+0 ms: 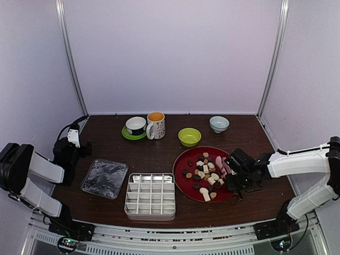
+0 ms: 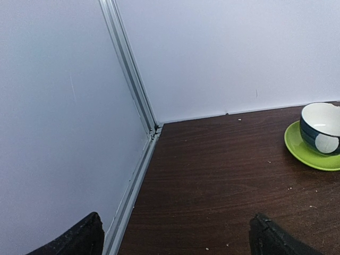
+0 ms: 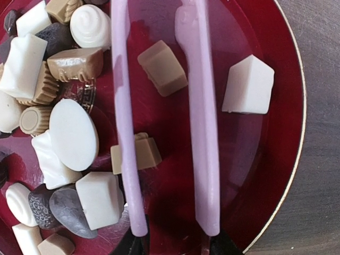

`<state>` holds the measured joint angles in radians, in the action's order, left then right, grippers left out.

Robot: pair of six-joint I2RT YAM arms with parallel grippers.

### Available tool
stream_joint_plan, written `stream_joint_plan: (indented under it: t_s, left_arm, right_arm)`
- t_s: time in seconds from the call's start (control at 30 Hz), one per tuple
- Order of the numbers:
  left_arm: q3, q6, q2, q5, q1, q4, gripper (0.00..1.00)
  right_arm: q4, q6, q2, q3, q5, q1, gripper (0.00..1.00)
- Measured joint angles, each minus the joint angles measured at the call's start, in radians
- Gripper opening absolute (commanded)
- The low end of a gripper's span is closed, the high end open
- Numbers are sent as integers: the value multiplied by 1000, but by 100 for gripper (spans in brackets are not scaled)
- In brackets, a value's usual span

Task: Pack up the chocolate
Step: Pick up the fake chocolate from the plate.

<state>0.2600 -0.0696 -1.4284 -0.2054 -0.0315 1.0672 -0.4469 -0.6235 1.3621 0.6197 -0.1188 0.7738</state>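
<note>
The chocolate [image 1: 204, 172] lies as many brown, tan and white pieces on a red plate [image 1: 183, 159]. My right gripper [image 1: 234, 178] reaches over the plate's right side and is shut on the pink tongs [image 1: 220, 164]. In the right wrist view the tongs [image 3: 204, 133] stick out from the gripper [image 3: 175, 247], their two arms apart. A tan chocolate [image 3: 162, 68] lies between the arms. Another tan piece [image 3: 139, 153] sits partly under the left arm, and a white piece [image 3: 248, 86] lies outside the right arm. My left gripper [image 1: 74, 139] hangs open at the far left by the wall, its fingers [image 2: 85, 236] wide apart over bare table.
A silver tray with several compartments [image 1: 151, 195] stands at the front middle, with a clear lid [image 1: 104, 178] to its left. At the back are a cup on a green saucer [image 1: 135, 126], a mug [image 1: 155, 125], a green bowl [image 1: 189, 136] and a pale bowl [image 1: 219, 124].
</note>
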Motion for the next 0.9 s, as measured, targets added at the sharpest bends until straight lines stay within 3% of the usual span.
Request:
stream_joint_plan:
  t_s: [0.3, 0.9]
  left_arm:
    - [0, 0, 0, 0, 0, 0, 98]
    - [0, 0, 0, 0, 0, 0, 98]
  right_arm:
    - [-13, 15, -67, -6, -6, 0, 21]
    - [-28, 45, -205, -6, -18, 0, 18]
